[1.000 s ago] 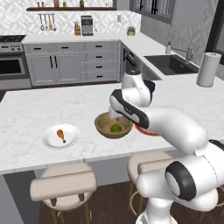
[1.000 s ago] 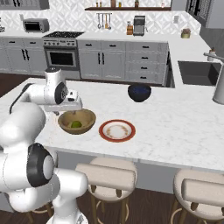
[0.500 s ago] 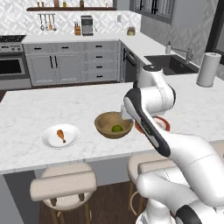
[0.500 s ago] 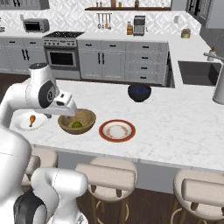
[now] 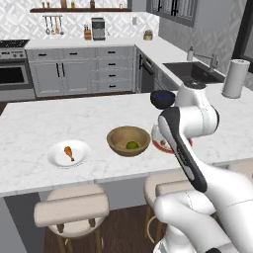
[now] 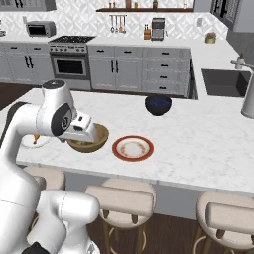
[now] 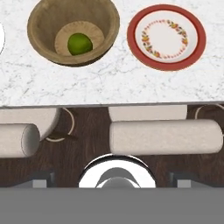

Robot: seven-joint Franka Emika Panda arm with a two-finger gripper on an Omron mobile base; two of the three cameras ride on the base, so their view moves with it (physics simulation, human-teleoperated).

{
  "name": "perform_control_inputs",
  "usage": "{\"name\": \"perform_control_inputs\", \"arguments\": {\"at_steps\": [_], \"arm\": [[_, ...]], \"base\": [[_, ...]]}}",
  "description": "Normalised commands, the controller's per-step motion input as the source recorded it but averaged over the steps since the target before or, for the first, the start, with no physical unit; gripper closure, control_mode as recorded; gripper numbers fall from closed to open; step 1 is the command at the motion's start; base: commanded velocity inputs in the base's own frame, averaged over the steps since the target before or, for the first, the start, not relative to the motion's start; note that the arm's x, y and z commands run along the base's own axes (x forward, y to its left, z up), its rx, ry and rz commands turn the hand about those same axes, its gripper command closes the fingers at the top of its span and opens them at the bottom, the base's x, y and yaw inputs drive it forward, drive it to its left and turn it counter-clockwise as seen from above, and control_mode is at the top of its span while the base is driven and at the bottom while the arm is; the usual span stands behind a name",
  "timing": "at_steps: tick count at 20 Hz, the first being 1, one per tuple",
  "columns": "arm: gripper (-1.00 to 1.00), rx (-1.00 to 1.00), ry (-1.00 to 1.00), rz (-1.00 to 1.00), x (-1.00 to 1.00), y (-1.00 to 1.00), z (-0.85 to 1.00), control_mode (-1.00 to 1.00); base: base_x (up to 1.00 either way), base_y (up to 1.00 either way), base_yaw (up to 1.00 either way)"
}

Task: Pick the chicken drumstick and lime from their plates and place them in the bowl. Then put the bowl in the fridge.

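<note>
So the chicken drumstick [image 5: 69, 153] sits on the white plate [image 5: 68, 154] left of the bowl [image 5: 128, 140]; lime [image 5: 132, 145] rests inside it. Red-rimmed plate [image 7: 166, 36] just right, half hidden by the arm from the left. Tool [image 7: 112, 179] fingers apart, holding nothing, hanging off the marble counter [image 6: 198, 144] edge above stools [image 7: 165, 136].

Green lime [image 7: 79, 43], lt-brown bowl [image 7: 43, 22], red-rim floral plate [image 7: 166, 36], orange drumstick [image 5: 69, 152].
</note>
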Motion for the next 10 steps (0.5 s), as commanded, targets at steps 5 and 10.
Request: {"name": "perform_control_inputs", "arguments": {"at_steps": [5, 10], "arm": [[-1.0, 0.0, 0.0, 0.0, 0.0, -0.02, 0.0, -1.0], [-1.0, 0.0, 0.0, 0.0, 0.0, 0.12, 0.0, -1.0]], "base": [[0.0, 0.0, 0.0], [0.0, 0.0, 0.0]]}}
